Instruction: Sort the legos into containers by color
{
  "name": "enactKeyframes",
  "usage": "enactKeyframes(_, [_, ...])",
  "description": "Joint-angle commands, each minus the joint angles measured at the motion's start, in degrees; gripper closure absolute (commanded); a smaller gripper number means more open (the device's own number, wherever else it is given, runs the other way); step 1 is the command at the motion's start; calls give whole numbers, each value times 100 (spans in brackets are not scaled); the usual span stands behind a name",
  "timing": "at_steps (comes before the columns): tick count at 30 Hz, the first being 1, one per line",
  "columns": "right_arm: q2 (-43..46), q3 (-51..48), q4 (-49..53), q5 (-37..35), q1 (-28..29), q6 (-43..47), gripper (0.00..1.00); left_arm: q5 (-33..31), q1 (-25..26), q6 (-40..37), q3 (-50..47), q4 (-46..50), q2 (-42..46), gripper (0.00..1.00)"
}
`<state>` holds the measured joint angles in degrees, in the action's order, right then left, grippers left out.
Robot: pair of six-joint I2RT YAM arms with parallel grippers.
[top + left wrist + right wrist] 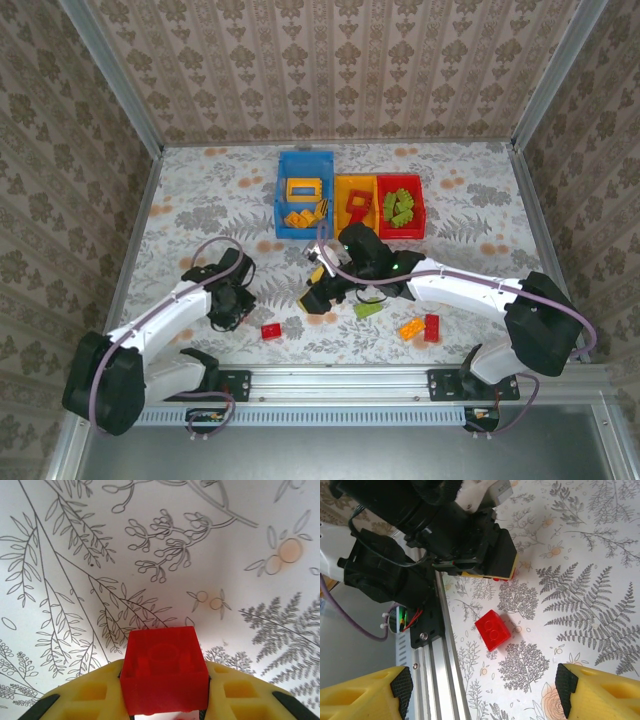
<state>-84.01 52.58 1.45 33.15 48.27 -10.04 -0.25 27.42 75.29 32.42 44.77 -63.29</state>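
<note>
We see the left gripper (pixel 165 695) clamped on a red brick (pixel 164 672); its yellow fingers (pixel 90 700) press against both flanks of the brick, studs facing away from the wrist camera; whether the brick rests on the flowered table (pixel 150 555) or hangs just above it, we cannot tell. In the view from above this gripper points down at the left-centre of the table, near its front edge.

The right gripper (pixel 484 687) stands with its jaws wide apart and nothing between them; it reaches across toward the middle of the table, and its wrist camera looks over at the left arm's black wrist. Between the two grippers a second red brick (pixel 492 630) lies loose on the table, tilted, just beside the aluminium rail (pixel 445 670).

At the back of the table we find three bins side by side and touching: a blue bin (pixel 283 190) holding yellow pieces (pixel 300 188), a yellow bin (pixel 341 210) holding red pieces (pixel 355 203), and a red bin (pixel 382 215) holding green pieces (pixel 402 210).

To the right of the right gripper a green piece (pixel 367 310) lies flat; further right an orange brick (pixel 410 328) and a third red brick (pixel 432 327) lie touching each other.
</note>
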Motion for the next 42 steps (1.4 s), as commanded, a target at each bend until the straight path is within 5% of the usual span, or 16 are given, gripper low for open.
enactKeyframes(1, [222,173,-92,-543,-90,-50,22,-261,140,-391,443,247,118,76])
enactKeyframes(8, [1319,-728,-819,-2053,-1216,-1033,22,-968,1352,-1532,2712,512,-1322,77])
enactKeyframes(15, [2028,-758,35,-3280,-2028,-1287,21,-989,2168,-2981,5432,526,-3359,77])
enactKeyframes(22, [2447,-705,726,-3448,-2406,-1431,21,-602,2134,-3732,7638,797,-5275,77])
enactKeyframes(31, [2686,-753,1135,-3266,-2547,-1437,20,-867,1949,-4202,10265,1861,-7248,77])
enactKeyframes(38, [2714,-833,1151,-3128,-2603,-1480,20,-1021,1828,-4299,10705,1880,-7763,74])
enactKeyframes(42, [2714,-895,1149,-3052,-2621,-1509,19,-1077,1832,-4346,10926,2009,-7967,58])
